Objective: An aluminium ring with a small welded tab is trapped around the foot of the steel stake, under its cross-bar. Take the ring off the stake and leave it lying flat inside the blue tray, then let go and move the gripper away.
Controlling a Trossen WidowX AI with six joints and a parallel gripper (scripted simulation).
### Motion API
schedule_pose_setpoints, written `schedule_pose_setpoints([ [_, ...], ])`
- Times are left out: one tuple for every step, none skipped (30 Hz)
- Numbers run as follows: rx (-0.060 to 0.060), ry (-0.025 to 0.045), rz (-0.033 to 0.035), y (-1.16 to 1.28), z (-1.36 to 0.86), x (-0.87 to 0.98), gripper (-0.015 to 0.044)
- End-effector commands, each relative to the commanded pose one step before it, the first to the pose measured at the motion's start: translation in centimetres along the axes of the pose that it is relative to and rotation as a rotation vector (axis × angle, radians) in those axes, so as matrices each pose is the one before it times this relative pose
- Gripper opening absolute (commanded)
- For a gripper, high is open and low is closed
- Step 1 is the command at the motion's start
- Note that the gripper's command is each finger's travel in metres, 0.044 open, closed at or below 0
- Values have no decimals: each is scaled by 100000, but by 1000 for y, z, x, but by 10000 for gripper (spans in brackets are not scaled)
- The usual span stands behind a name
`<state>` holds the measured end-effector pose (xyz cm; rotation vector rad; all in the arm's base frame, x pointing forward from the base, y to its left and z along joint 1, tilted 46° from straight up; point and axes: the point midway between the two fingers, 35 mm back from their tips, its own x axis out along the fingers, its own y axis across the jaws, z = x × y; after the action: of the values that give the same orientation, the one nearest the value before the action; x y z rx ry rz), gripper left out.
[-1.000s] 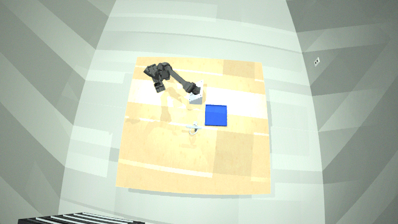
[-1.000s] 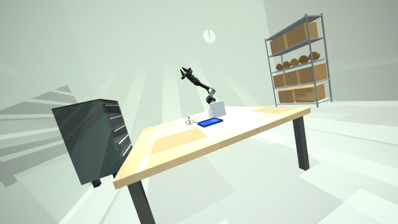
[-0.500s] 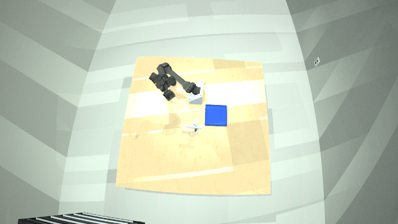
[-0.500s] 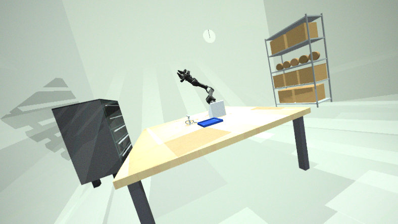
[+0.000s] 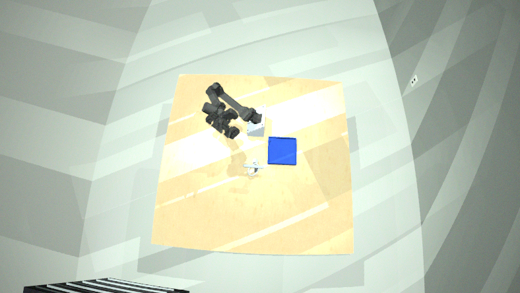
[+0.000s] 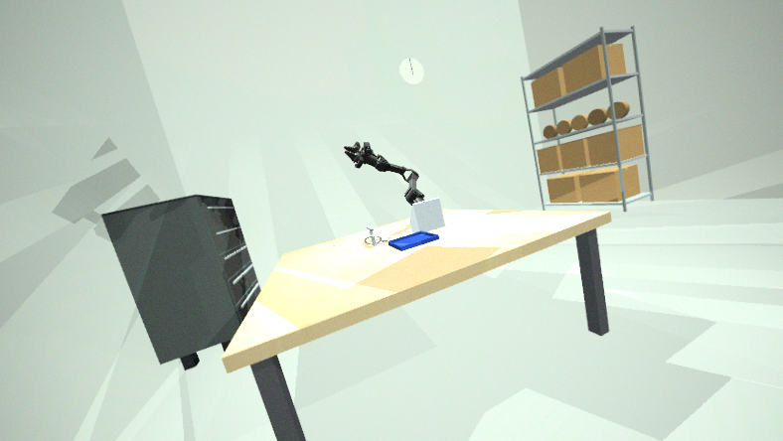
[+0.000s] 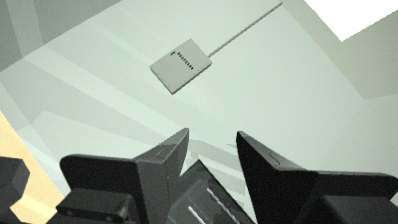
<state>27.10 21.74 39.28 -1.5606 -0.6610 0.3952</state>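
Stretching over the wooden table (image 5: 255,218) (image 6: 438,273) (image 7: 6,135), my black arm (image 5: 231,100) (image 6: 391,166) holds my gripper (image 5: 233,123) (image 6: 347,151) (image 7: 212,134) high, its fingers partway apart (nothing between them). The blue tray (image 5: 282,164) (image 6: 413,240) sits well below, near the steel stake (image 5: 253,166) (image 6: 373,237). Around the stake's foot, under the cross-bar, lies the aluminium ring (image 5: 251,175) (image 6: 365,240), outside the tray.

So on my exterior cam the arm's gripper (image 6: 350,153) hangs up high, fingers apart, pointing about 9 o'clock. I've got the ring (image 6: 366,240) around the stake (image 6: 373,238), at the blue tray's (image 6: 400,246) 9 o'clock.
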Motion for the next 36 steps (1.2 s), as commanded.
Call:
schedule_pose_setpoints([
  [7810, 4590, 7013, 2979, -550, 757, 200],
  [1792, 1121, 1454, 620, -175, 154, 200],
  [1780, 1148, 1433, 616, -185, 153, 200],
  [1767, 1175, 1411, 611, -195, 152, 200],
  [1754, 1201, 1388, 606, -205, 152, 200],
  [1741, 1227, 1365, 601, -215, 151, 200],
  [1728, 1252, 1341, 596, -225, 151, 200],
  [1513, 1023, 1245, 539, -180, 142, 200],
  [1429, 991, 1167, 508, -179, 134, 200],
  [1419, 1009, 1151, 504, -186, 134, 200],
  [1410, 1027, 1134, 501, -192, 133, 200],
  [1400, 1044, 1117, 497, -199, 133, 200],
  [1391, 1062, 1099, 493, -206, 132, 200],
  [1381, 1079, 1082, 489, -213, 132, 200],
  [1372, 1095, 1063, 485, -219, 131, 200],
  [1362, 1111, 1045, 480, -226, 131, 200],
  [1353, 1127, 1026, 476, -232, 130, 200],
  [1540, 1312, 1154, 541, -273, 148, 200],
  [1942, 1699, 1432, 681, -359, 185, 200],
  [2219, 2002, 1602, 775, -430, 211, 200],
  [2208, 2057, 1555, 767, -450, 211, 200],
  [2181, 2096, 1496, 752, -467, 209, 200],
  [2154, 2133, 1435, 738, -484, 207, 200],
  [2127, 2168, 1372, 723, -500, 205, 200],
  [2100, 2201, 1309, 707, -516, 203, 200],
  [2073, 2232, 1244, 691, -531, 201, 200],
  [2046, 2261, 1179, 675, -546, 199, 200],
  [2061, 2377, 1136, 676, -584, 205, 200],
  [2054, 2429, 1076, 666, -605, 205, 200],
  [2022, 2462, 1000, 647, -622, 204, 200],
  [1992, 2488, 924, 628, -637, 202, 200],
  [1956, 2524, 845, 608, -656, 201, 200],
  [1913, 2580, 757, 588, -681, 205, 200],
  [1884, 2593, 681, 568, -693, 202, 200],
  [1856, 2603, 604, 547, -704, 199, 200],
  [1827, 2610, 527, 527, -714, 196, 200],
])
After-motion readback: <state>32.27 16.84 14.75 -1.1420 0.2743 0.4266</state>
